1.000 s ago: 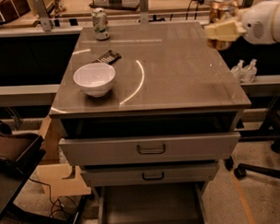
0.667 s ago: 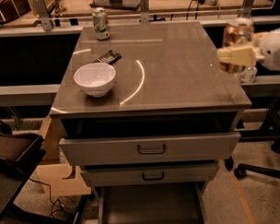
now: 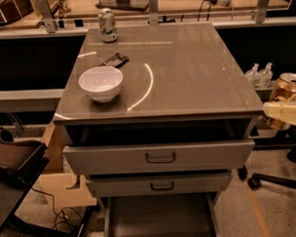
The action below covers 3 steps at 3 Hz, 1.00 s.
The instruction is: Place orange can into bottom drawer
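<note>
Warm, dim amber light falls from above. A curved streak of glare (image 3: 146, 89) crosses the glossy grey desk (image 3: 195, 65), and deep shadow fills the gap under its top. At the right edge, the pale claw (image 3: 284, 110) gripping the small orange-copper metallic can (image 3: 287, 88) gleams.

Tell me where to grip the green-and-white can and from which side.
Take the green-and-white can around its mid-body from the front: it stands upright at the back left of the cabinet top, open in front. The gripper, beyond the right edge, holds the orange can.
</note>
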### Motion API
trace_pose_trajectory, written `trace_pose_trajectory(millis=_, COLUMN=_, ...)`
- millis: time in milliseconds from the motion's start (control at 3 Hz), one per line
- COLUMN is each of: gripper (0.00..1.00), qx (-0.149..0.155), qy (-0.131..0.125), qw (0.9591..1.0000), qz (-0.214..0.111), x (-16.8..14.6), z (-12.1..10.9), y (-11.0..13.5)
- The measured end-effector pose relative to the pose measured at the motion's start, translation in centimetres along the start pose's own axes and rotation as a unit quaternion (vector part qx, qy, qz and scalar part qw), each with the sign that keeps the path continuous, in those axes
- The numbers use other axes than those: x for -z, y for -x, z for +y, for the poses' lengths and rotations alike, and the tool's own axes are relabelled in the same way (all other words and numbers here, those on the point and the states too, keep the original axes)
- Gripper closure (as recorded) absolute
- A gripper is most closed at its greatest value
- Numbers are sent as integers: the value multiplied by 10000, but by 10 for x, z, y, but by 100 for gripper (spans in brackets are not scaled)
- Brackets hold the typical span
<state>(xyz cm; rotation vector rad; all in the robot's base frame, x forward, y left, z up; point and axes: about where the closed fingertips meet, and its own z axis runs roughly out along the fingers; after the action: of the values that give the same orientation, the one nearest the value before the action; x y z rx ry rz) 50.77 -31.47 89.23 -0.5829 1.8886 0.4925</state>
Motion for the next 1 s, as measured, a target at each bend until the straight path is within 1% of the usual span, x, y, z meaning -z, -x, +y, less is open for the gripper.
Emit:
trace_pose_trajectory(millis=333, gripper=100, qx=-139, qy=480, qw=9986, qz=-142, x=-4, z=-12, y=-54)
trace_pose_trajectory(millis=667, gripper=100, qx=-89, qy=463, qw=9988, qz=-157, x=-14, z=-11, y=-55)
trace_pose_trajectory(millis=1000, gripper=100, qx=132, qy=357, qw=9992, qz=122, x=-19, z=-10, y=-96)
